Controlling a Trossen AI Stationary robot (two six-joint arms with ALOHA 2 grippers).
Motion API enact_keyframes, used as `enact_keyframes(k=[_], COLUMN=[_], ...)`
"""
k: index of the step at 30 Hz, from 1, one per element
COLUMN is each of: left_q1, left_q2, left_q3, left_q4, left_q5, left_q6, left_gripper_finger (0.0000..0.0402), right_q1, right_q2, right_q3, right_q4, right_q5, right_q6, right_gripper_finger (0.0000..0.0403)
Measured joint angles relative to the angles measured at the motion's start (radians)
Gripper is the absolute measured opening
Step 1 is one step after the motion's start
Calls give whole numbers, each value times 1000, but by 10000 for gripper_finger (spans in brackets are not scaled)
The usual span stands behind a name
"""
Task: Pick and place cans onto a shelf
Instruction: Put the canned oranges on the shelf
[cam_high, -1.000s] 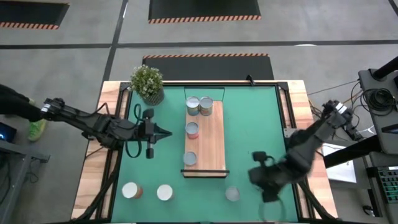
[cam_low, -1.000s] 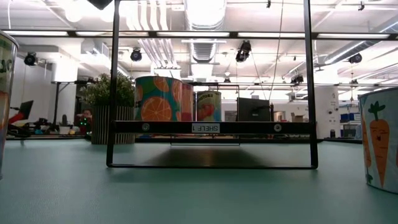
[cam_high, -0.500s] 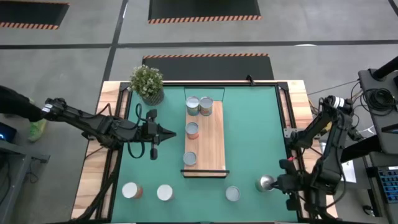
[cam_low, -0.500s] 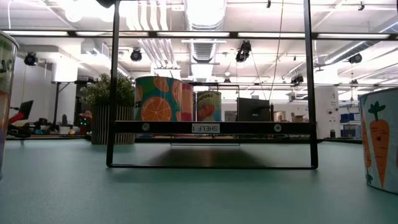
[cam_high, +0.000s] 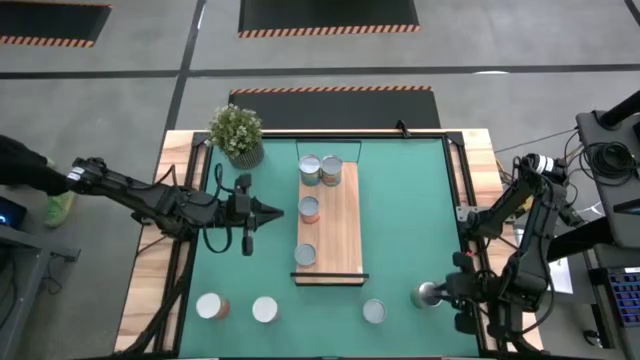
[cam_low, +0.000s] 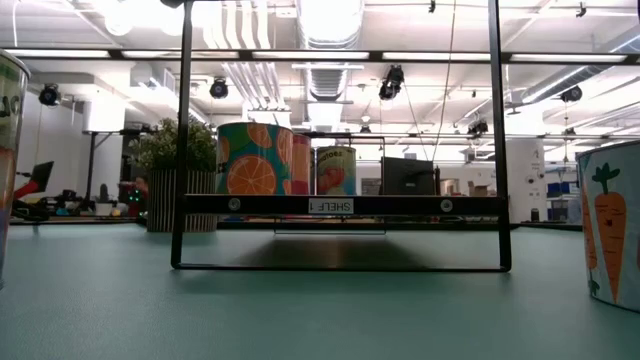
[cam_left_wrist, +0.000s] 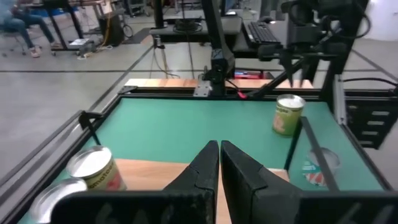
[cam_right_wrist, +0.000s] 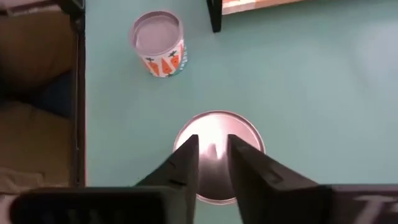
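Observation:
The light-wood shelf (cam_high: 330, 225) lies mid-table with several cans on it, among them two (cam_high: 309, 168) (cam_high: 331, 170) at its far end. Three cans (cam_high: 211, 306) (cam_high: 264, 309) (cam_high: 373, 312) stand on the green mat near the front edge. A silver-topped can (cam_high: 428, 295) (cam_right_wrist: 217, 149) stands upright at the near right. My right gripper (cam_right_wrist: 211, 142) hovers over this can, fingers a narrow gap apart. My left gripper (cam_high: 275, 212) (cam_left_wrist: 219, 149) is shut and empty, left of the shelf and pointing at it. My right gripper's fingertips (cam_right_wrist: 189, 143) show over the can's silver top (cam_right_wrist: 214, 124), coming from above and from the table's right. I cannot tell whether they touch it. The can stands upright on the mat.
A potted plant (cam_high: 237, 133) stands at the far left corner. A dark metal frame (cam_low: 340, 205) carries the shelf. The carrot-label can (cam_low: 610, 225) stands close to the low camera at the right. Bare mat lies right of the shelf (cam_high: 410, 210).
My right arm has swung from over the mat back toward the table's near right corner and folded up. That uncovered the silver-topped can, which stands still. For the last half second the arm has stayed almost still.

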Motion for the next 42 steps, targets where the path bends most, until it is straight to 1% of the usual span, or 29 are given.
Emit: enact_keyframes(k=[5,13,15,17,21,25,37,40,42], left_q1=[0,0,0,0,0,0,0,0,0], left_q2=[0,0,0,0,0,0,0,0,0], left_q3=[0,0,0,0,0,0,0,0,0], left_q4=[3,3,3,3,3,3,3,3,3], left_q5=[-57,-66,-74,-78,-79,-80,-80,-80,-80], left_q6=[0,-7,-7,-7,-7,-7,-7,-7,-7], left_gripper_finger=[0,0,0,0,0,0,0,0,0], right_q1=[0,0,0,0,0,0,0,0,0], right_q2=[2,9,24,45,93,134,204,207,206], right_q3=[-4,-6,-7,-8,-8,-8,-8,-8,-8], right_q4=[-24,-19,-18,-15,-13,-19,-13,-12,-8], right_q5=[0,0,-2,-17,-30,-34,-32,-29,-28], right_q6=[88,109,99,85,54,43,56,75,82], right_gripper_finger=[160,310,341,362,374,375,375,370,357])
